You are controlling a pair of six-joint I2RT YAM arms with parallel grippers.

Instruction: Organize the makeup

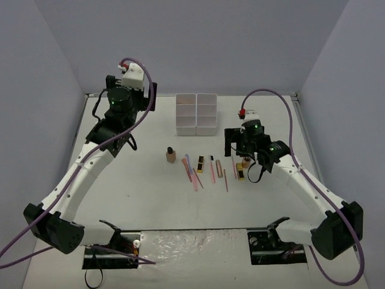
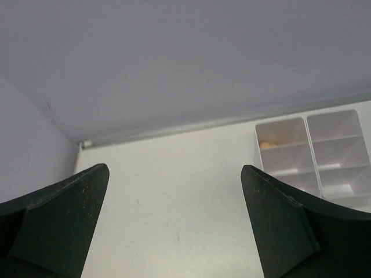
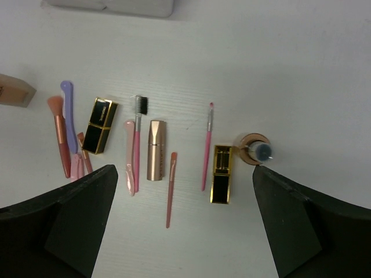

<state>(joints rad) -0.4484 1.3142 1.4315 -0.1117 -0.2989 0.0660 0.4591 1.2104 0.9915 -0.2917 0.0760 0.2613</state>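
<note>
Your right claw (image 3: 184, 171) is hovering with its jaws spread wide and nothing between them, directly over the right end of the makeup (image 3: 155, 150). The makeup is lying in a loose row on the table, nearer you than the white box (image 1: 197, 114). Most pieces are lying with their long axes running near to far, so the jaws, standing left and right, are sitting across them. A black-and-gold tube (image 3: 220, 174) is lying just inside the right finger, with an upright bottle (image 3: 257, 149) just beside it and a pink stick (image 3: 206, 146) just left of it. Your left claw (image 2: 175, 169) is also gaping and empty, raised at the far left and facing the back wall, well apart from the row. The right arm is clearly nearer, and the box is waiting far and left of it.
</note>
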